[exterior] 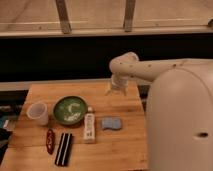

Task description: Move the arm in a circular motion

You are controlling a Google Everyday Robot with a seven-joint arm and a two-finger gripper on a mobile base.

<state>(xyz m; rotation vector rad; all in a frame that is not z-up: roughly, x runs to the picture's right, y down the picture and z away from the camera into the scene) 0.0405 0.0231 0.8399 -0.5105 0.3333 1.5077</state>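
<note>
Here's the arm (155, 70), cream-white and smooth, a rounded tube dotted with dark screws coming in from the right. It bends at a bulbous elbow over the far right part of the bench (120, 152). The small tapered claw (116, 90) points down near the wood; it's part open. The green bowl (70, 110) sits apart, to its left.

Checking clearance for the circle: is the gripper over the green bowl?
No, the gripper hangs from the arm above the far right part of the table, apart from the green bowl.
</note>
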